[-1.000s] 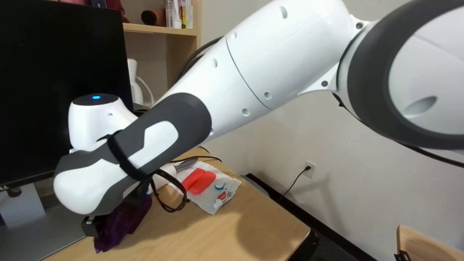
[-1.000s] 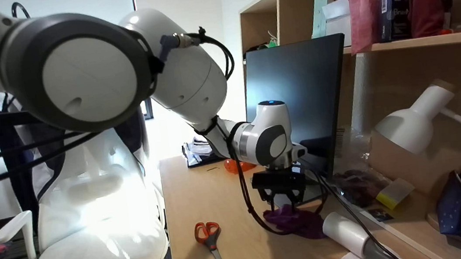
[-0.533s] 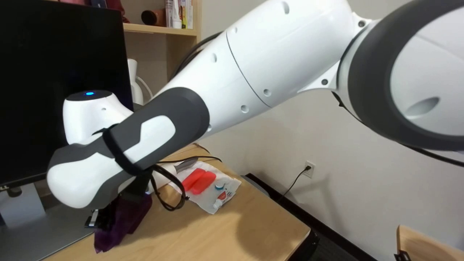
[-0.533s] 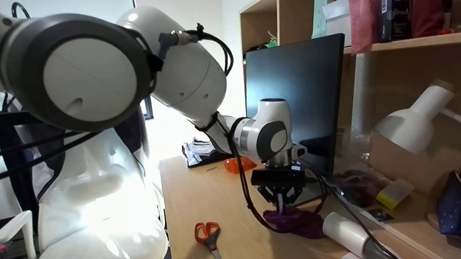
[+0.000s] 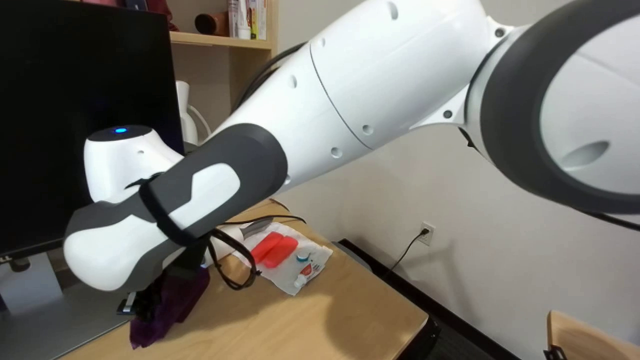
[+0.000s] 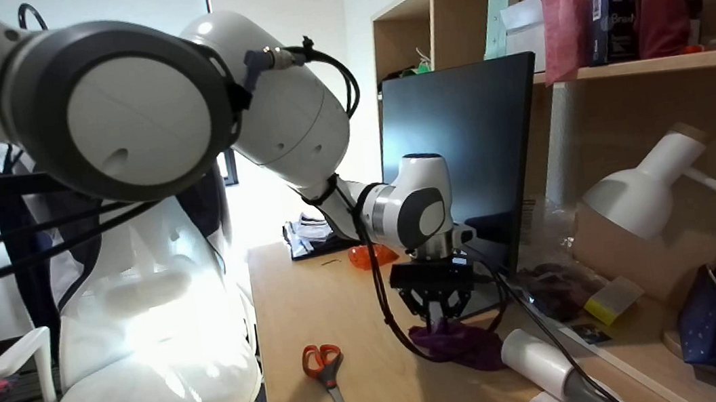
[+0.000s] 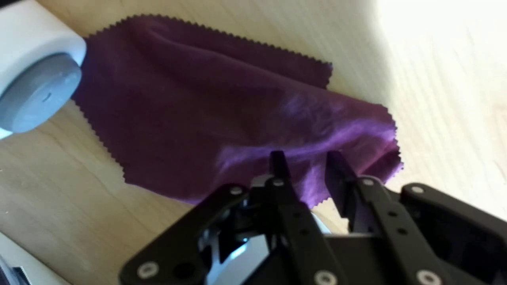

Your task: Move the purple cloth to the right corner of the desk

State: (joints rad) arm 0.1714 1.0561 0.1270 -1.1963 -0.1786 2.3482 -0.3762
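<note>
- Black and jointed, the gripper (image 7: 305, 156) is nearest in the wrist view. Its fingers stand partly apart, with fabric showing in the gap; whether the pads touch that fabric cannot be told.
- Purple and rumpled, the cloth (image 7: 190, 103) lies under the fingertips on the surface of the desk (image 5: 280, 325), well apart from the corner seen in an exterior view. The tips are over its end farther from a white cylinder (image 7: 31, 43). The wrist view alone shows its zigzag edge; in an exterior view the robot arm (image 5: 380, 90) and gripper cover part of it.
- Just beside the cloth lies the cylinder; its grey end cap shows in the wrist view.
- A white sheet (image 5: 282, 280), near the surface's edge, bears a red thing (image 5: 281, 252) and a white packet (image 5: 308, 273) with red marks, its print too small to read.
- Scissors (image 6: 330, 376) with orange-red handles lie towards the surface's edge beside a white chair (image 6: 150, 397). An exterior view alone shows them.
- Behind the gripper stands the monitor (image 5: 75, 100); on its lower frame, cut off at the left, "LL" can be read.
- Farther back, on the shelf (image 6: 669, 64), a dark blue box (image 6: 614, 36) carries lettering that starts "Br", the rest blurred.
</note>
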